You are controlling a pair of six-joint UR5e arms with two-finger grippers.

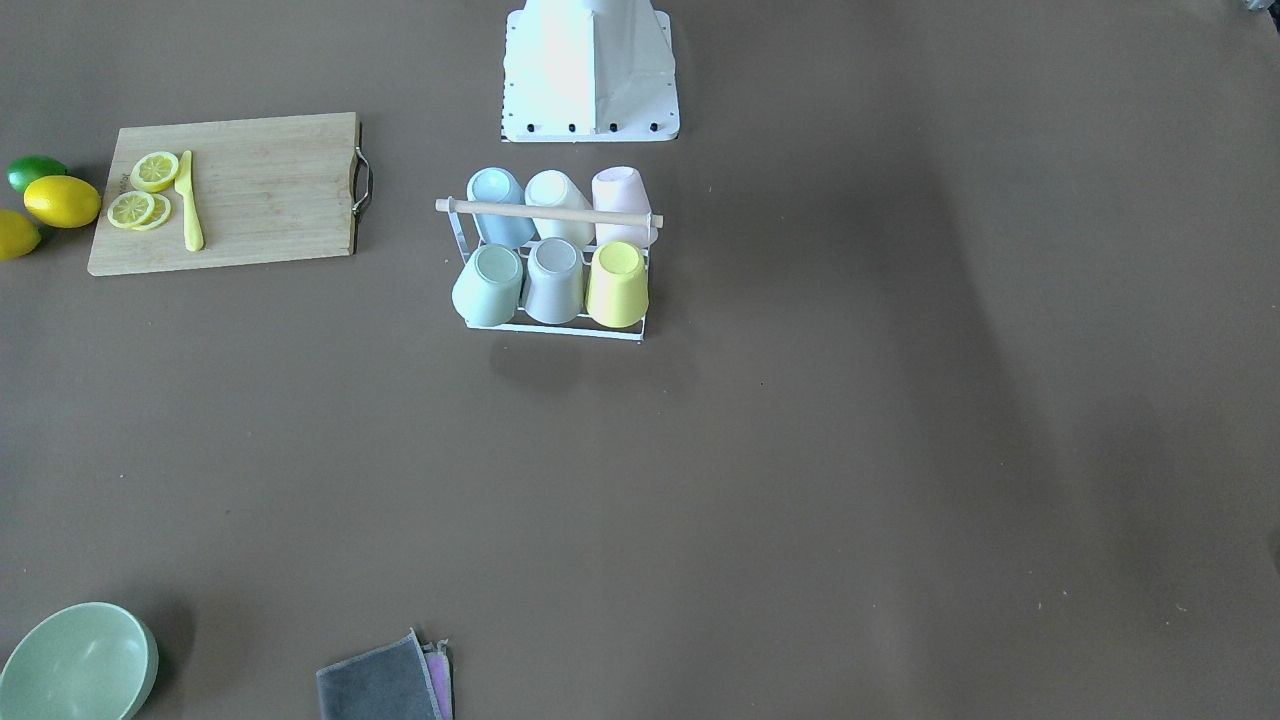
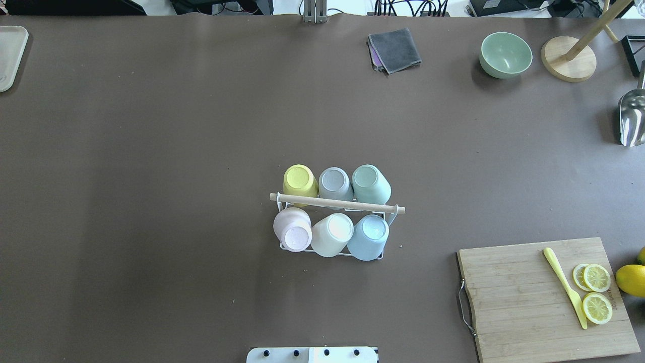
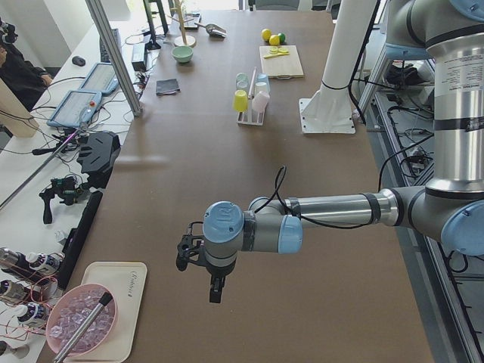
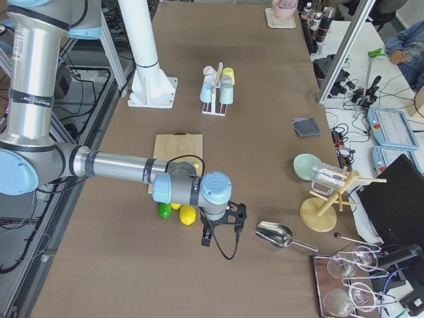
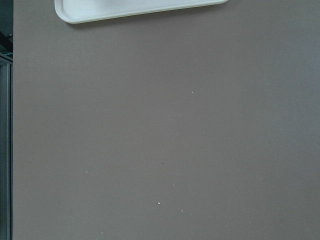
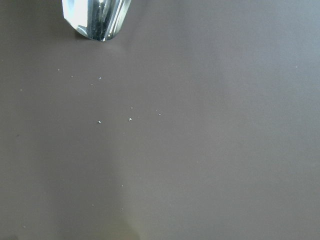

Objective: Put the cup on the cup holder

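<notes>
Cup holder [image 2: 352, 204] stands mid-table in the overhead view, directly 12 o'clock of the robot base [image 2: 312, 355] and near it. All six pegs carry a cup, mouth down.
- Far row: yellow cup [image 2: 300, 180], grey cup [image 2: 335, 182], green cup [image 2: 370, 181].
- Near row: pink cup [image 2: 292, 229], cream cup [image 2: 332, 233], blue cup [image 2: 369, 236].

The wooden rod runs across the top between the rows.

From the holder:
- Cutting board [image 2: 524, 302] lies at 4 o'clock, with a yellow knife [image 2: 564, 286] and lemon slices [image 2: 597, 292] on it.
- Folded grey cloth [image 2: 395, 48] lies at 12–1 o'clock.
- Green bowl [image 2: 505, 54] lies at 1–2 o'clock.

Left gripper [image 3: 215, 291] hangs over bare table near a white tray [image 5: 140, 7], well apart from the holder. Right gripper [image 4: 207, 236] hangs beside a metal scoop [image 4: 275, 233], also well apart. Cannot tell for either whether the fingers are released or clenched.
</notes>
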